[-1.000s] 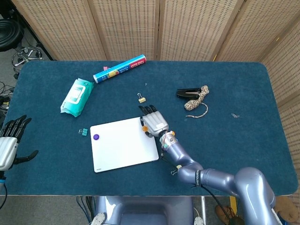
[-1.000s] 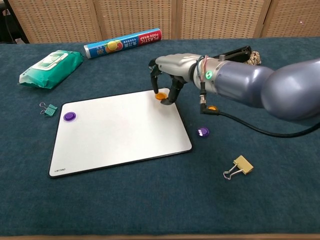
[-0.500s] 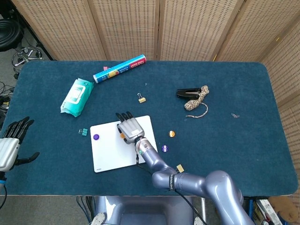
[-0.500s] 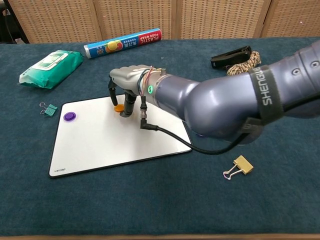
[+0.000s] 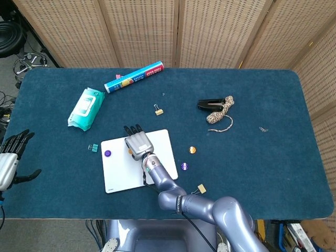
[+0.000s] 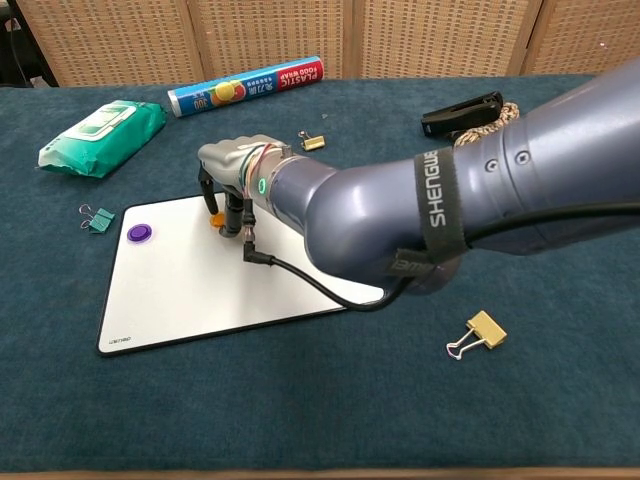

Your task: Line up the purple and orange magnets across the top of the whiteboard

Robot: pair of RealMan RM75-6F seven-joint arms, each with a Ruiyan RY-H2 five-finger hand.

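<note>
The whiteboard point(image 5: 118, 174) point(image 6: 190, 290) lies on the blue table near its front. One purple magnet point(image 5: 107, 154) point(image 6: 139, 232) sits at the board's top left corner. My right hand point(image 5: 135, 143) point(image 6: 232, 160) reaches over the board's top edge and pinches an orange magnet point(image 6: 215, 222) between its fingertips, a short way right of the purple one. A second orange magnet point(image 5: 192, 150) and a second purple magnet point(image 5: 184, 166) lie on the cloth right of the board; the arm hides them in the chest view. My left hand point(image 5: 10, 157) hangs off the table's left edge, fingers apart, empty.
A green wipes pack point(image 5: 85, 108) point(image 6: 100, 124) and a blue wrap roll point(image 5: 134, 77) point(image 6: 245, 86) lie behind the board. Binder clips: green point(image 5: 94, 147) point(image 6: 97, 217), gold point(image 5: 158, 110) point(image 6: 312, 141), gold point(image 5: 199, 189) point(image 6: 477, 333). A black clip with rope point(image 5: 218, 107) point(image 6: 470, 110) lies far right.
My right hand has carried the orange magnet leftward along the board's top edge, from the top right corner towards the purple magnet. The left hand has stayed put.
</note>
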